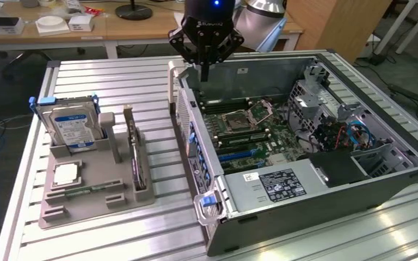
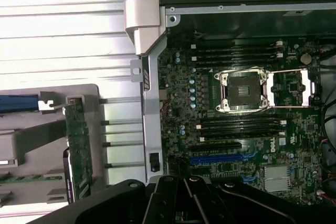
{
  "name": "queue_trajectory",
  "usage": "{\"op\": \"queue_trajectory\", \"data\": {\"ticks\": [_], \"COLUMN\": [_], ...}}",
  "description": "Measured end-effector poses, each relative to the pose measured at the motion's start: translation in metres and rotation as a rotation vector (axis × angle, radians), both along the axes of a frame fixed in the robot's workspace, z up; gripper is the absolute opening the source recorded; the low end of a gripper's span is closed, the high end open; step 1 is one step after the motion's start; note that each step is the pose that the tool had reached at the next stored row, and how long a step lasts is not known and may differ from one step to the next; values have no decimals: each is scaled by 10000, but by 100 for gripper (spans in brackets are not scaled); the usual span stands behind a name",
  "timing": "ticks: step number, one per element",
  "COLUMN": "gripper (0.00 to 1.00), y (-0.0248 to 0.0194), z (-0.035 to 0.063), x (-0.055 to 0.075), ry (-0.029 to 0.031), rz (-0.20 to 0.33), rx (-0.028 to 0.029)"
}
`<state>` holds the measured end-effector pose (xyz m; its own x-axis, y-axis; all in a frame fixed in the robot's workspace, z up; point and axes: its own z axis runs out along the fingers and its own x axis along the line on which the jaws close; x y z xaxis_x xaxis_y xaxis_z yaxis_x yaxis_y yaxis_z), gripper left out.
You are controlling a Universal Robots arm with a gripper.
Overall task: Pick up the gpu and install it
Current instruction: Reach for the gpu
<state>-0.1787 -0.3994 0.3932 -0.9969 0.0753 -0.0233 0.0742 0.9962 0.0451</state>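
1. The black claw [image 1: 204,73] hangs above a corner of the open metal case [image 1: 303,217] — fingers pressed together, pinching nothing.
2. The gpu [image 1: 135,155], a thin dark card, stands on edge in a slot of the grey moulded tray [image 1: 85,205] on the ribbed metal desk [image 1: 122,81].
3. The tray also holds a silver, blue-labelled hard drive [image 1: 69,126], upright.
4. A green motherboard [image 1: 256,136] lies inside the case.

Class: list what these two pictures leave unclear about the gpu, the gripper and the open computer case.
- gpu: exterior view, stands edge-on in the grey holder, so its faces are hidden.
- gripper: exterior view, the arm above it is cut off by the top edge.
- label inside the case: exterior view, print too small to read.
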Motion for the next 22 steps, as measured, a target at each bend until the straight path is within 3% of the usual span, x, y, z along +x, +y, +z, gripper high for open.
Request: {"op": "queue_trajectory", "data": {"ticks": [22], "gripper": [10], "y": [-8], "z": [0], "x": [-275], "ry": [0], "rz": [0], "rx": [0]}}
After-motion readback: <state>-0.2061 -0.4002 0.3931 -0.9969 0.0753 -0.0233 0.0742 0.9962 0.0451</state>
